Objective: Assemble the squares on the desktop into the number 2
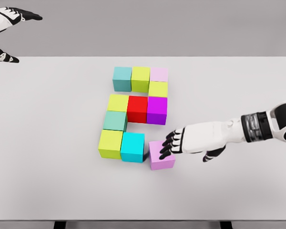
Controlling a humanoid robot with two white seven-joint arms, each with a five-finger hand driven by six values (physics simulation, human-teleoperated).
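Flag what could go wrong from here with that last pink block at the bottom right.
1. The right hand has its fingers on the top right edge of the pink block, which sits lower than the cyan block and slightly skewed. A sideways push may leave the bottom row crooked.
2. Pushing too hard could shove the cyan block into the lime block and break the row's alignment.
3. Fingers pressing on one edge might tip or rotate the block.

The right robot hand point(181, 143) has a glossy white shell and black fingers; its forearm carries a dark ribbed wrist band. The left robot hand point(12, 16) matches — white, black-tipped.
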